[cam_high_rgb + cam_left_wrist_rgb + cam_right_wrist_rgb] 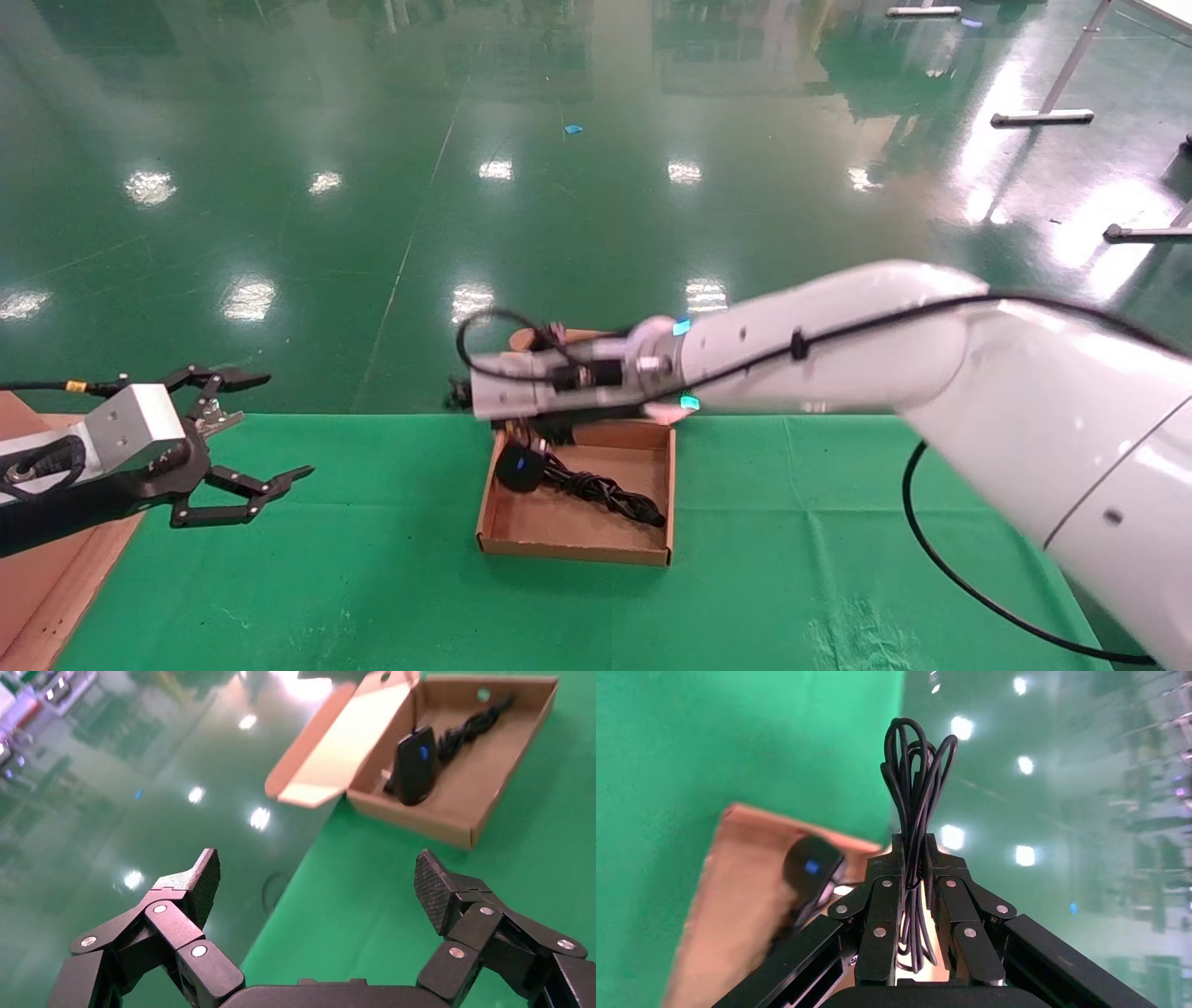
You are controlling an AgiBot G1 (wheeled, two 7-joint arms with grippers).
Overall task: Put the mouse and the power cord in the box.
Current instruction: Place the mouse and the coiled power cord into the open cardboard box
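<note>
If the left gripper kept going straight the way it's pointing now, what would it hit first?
Probably nothing on the table. The left gripper is open, aimed over the green cloth toward its far edge. The box with the mouse sits off to one side of that line, though depth is unclear.

The box [577, 545] sat on the table [372, 578] near its far edge, its lid [330, 748] hanging open beyond that edge. The mouse [520, 466] lay in the box's far left corner, a cable bundle [605, 492] just right of it. The right gripper [912, 874] hovered over the box's far side, pinching the power cord [916, 776]. The left gripper [247, 447] hung well left, spread wide.
</note>
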